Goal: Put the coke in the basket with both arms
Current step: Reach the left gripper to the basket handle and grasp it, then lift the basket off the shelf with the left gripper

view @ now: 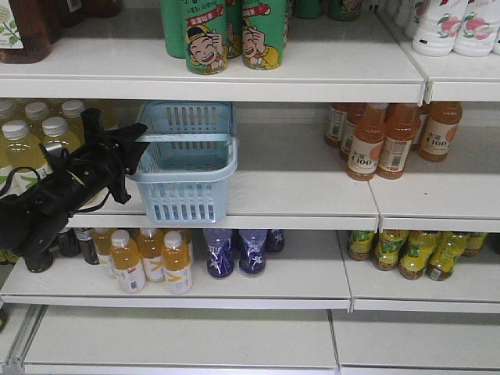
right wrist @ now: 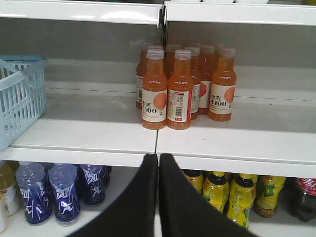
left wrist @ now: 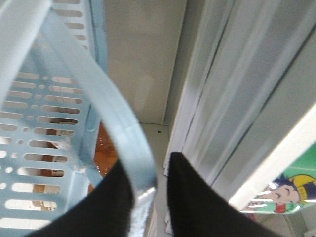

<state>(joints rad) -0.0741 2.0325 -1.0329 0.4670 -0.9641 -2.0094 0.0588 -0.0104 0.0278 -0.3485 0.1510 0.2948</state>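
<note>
Shelf [view: 297, 180]: pale-blue slotted basket [view: 187, 195], handle [left wrist: 113, 123] apparently pinched by left gripper [left wrist: 148, 170]; right gripper [right wrist: 158, 158] closed, empty.

The carrier is a white metal shelving unit [view: 351, 301] with stacked tiers.

Top shelf [view: 328, 66]: green cartoon-printed cans [view: 207, 39] stand at centre, white bottles [view: 453, 23] at right and a dark bottle [view: 23, 31] at left.

Middle shelf [view: 305, 187]: the light blue basket [view: 187, 168] stands at the front edge, left of centre. Pale yellow bottles [view: 31, 133] stand to its left. Orange C100 bottles [view: 391, 141] are grouped well apart to its right.

Lower shelf [view: 297, 277]: amber juice bottles [view: 148, 262], blue bottles [view: 234, 250] and yellow-green bottles [view: 414, 250] stand in groups from left to right. The coke [right wrist: 303, 197] stands at far right, just beside the yellow-green group.
</note>
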